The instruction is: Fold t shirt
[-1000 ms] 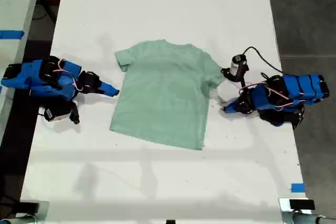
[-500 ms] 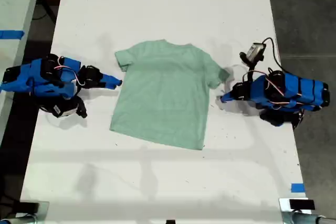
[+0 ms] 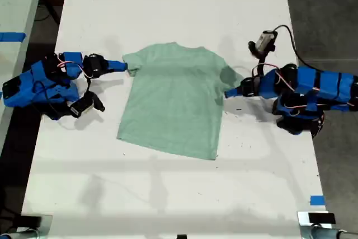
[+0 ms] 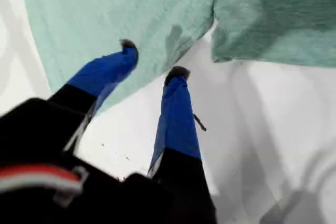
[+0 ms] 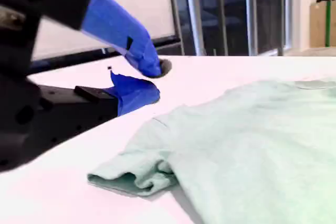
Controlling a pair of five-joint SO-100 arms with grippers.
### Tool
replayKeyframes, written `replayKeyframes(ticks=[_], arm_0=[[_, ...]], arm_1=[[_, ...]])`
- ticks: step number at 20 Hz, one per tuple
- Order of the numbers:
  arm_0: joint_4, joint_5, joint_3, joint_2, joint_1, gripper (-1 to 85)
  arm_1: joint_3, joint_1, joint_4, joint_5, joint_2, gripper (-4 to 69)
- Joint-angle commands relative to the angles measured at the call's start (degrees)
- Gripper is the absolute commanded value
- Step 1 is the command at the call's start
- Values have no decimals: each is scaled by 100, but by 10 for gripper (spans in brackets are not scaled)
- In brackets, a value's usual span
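White smooth tabletop [image 3: 179, 4], pale mint-green soft-knit t shirt [image 3: 176, 99] lying flat at its middle, short sleeves rumpled, my first gripper [image 4: 152, 59] spread over the shirt's side edge below a sleeve, my second gripper [image 5: 152, 80] slightly parted beside the other sleeve, holding nothing.

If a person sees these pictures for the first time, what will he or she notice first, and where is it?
The eye falls first on the pale mint-green t shirt, lying flat and unfolded in the middle of the white table. Next come the two blue arms, one at each sleeve: my first gripper is open over the shirt's edge at the exterior view's right, and my second gripper is nearly closed beside the bunched sleeve at the exterior view's left.
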Motion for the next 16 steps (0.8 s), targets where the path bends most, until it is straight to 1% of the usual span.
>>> replayKeyframes(ticks=[1, 3, 5, 8, 11, 12, 14, 16], arm_0=[[35, 299, 167, 44, -334, 100], [0, 185, 202, 53, -158, 80], [9, 149, 202, 53, -132, 69], [9, 149, 202, 53, -123, 63], [9, 167, 202, 53, -123, 57], [9, 167, 202, 53, -105, 54], [9, 176, 202, 53, -88, 50], [9, 176, 202, 53, -88, 48]], arm_1=[[-1714, 1266, 387, -694, -1767, 246], [-2312, 2083, 501, -1239, -2663, 262], [-2733, 2575, 396, -1591, -3612, 265], [-2856, 2812, 123, -1705, -4333, 245], [-2716, 2628, -105, -1573, -4869, 248], [-2558, 2619, -272, -1529, -5063, 229], [-2294, 2654, -545, -1424, -5256, 11], [-2382, 2602, -510, -1503, -5106, 11]])
